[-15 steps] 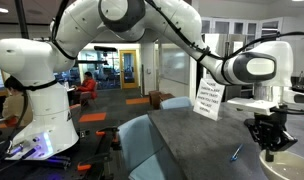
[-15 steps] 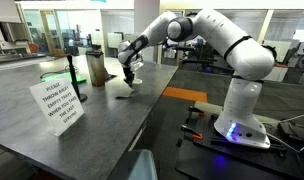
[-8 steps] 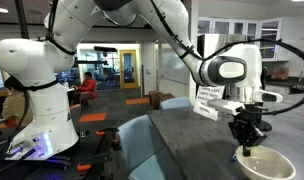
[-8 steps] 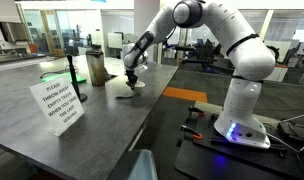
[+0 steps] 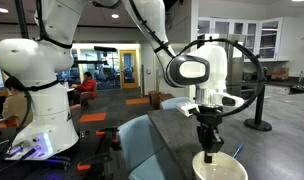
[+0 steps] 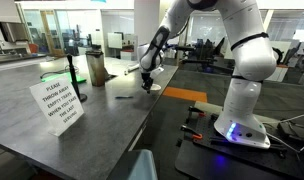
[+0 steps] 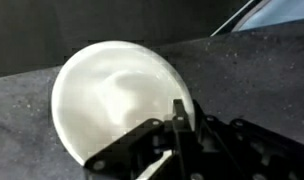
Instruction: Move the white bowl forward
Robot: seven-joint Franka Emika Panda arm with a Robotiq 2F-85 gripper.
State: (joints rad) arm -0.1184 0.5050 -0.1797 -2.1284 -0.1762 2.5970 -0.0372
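Note:
The white bowl is wide, shallow and off-white, and it sits on the dark grey table. In the wrist view it fills the left middle. My gripper is shut on the bowl's right rim, with one finger inside and one outside. In an exterior view the gripper points down over the bowl at the bottom edge. In an exterior view the gripper is low near the table's right edge, and the bowl is hard to make out there.
An upright white printed sign stands at the near left. A tall cylinder and a black stand are behind it. A blue pen lies by the bowl. The table edge is close to the gripper.
The gripper has moved across the table with the bowl in it, toward the table's edge. The sign is now hidden behind the arm in an exterior view.

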